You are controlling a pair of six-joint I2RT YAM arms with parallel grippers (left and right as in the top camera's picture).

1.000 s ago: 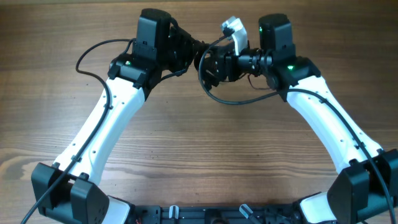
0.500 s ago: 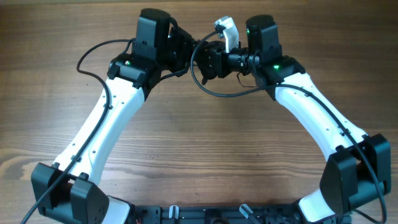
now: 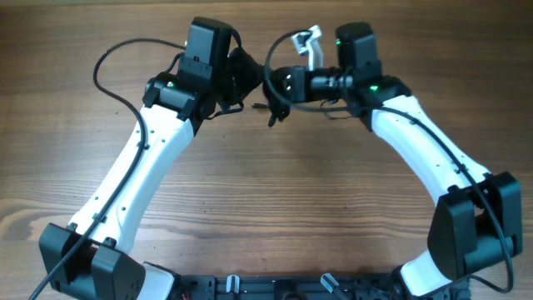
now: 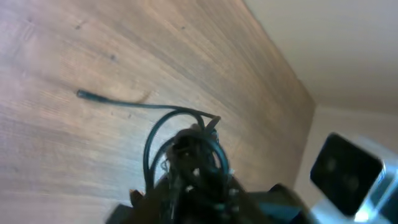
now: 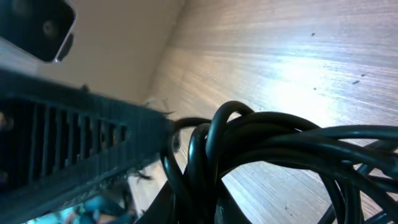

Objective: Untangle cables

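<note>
- The table (image 3: 275,192) is pale brown wood with long, straight grain and a matt face. It glares almost white under the light in the right wrist view.
- The cables (image 3: 271,90) are thin, black, smooth and round in section — bunched in tight, overlapping loops that look glossy close up.
- The bunch sits at the far middle of the table, directly between the two wrists. One short end droops out of it toward the wood.
- The left gripper (image 3: 247,73) is a black, boxy head on a white hard-shelled arm, just beside the bunch on its left. In its own camera the tangle sits against a dark blur at the bottom edge. I cannot tell whether its jaws are apart or together.
- A loose strand (image 4: 127,103) leaves the tangle and runs out across the wood, nearly straight. It ends in a small dark plug (image 4: 82,94).
- The right gripper (image 3: 281,83) meets the bunch from the right. In its own view one ribbed black finger (image 5: 81,155) slants across the left, and the loops crowd just beside it and fill the lower frame — the other finger is hidden, so I cannot tell whether it grips.
- A small white-cased block (image 3: 311,39) sits above the right wrist.
- A thicker black wire (image 3: 112,71) arcs off the left arm.
</note>
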